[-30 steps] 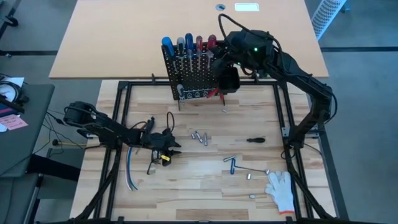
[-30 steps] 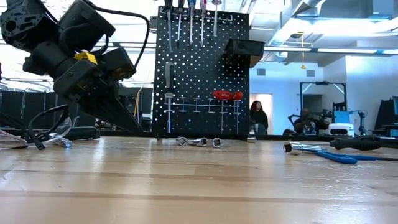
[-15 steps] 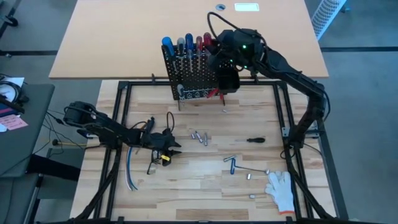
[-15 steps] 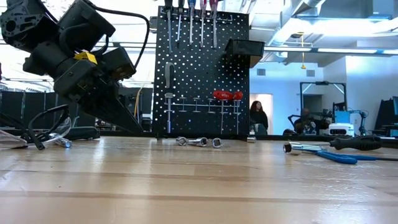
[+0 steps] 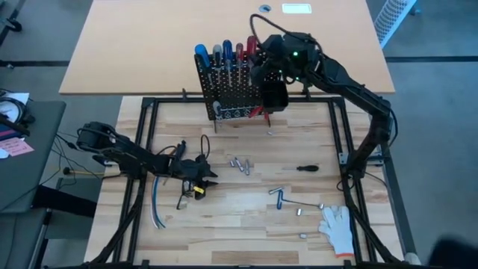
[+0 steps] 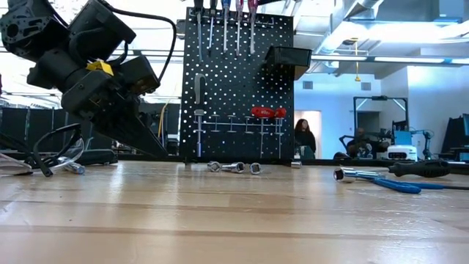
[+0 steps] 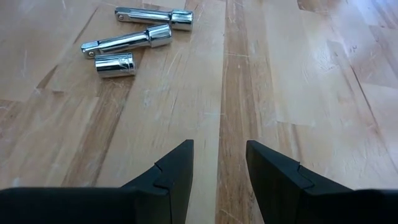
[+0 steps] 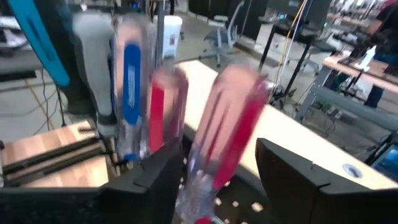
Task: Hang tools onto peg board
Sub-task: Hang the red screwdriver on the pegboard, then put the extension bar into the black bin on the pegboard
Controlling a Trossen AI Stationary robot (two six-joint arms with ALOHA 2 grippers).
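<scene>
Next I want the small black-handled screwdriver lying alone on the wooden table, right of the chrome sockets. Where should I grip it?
Take the small black-handled screwdriver by its thick black handle, which looks the easier part to pinch than the thin shaft. It lies flat, roughly left to right in the high view, with bare wooden table around it. So come straight down from above, jaws spanning the handle across its length.

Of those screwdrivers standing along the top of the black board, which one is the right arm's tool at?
The red-handled screwdriver at the right end of the row atop the black perforated peg board; it sits between the right tool's open fingers.

Black perforated peg board (image 5: 228, 93), red-handled screwdriver (image 8: 227, 118).
</scene>
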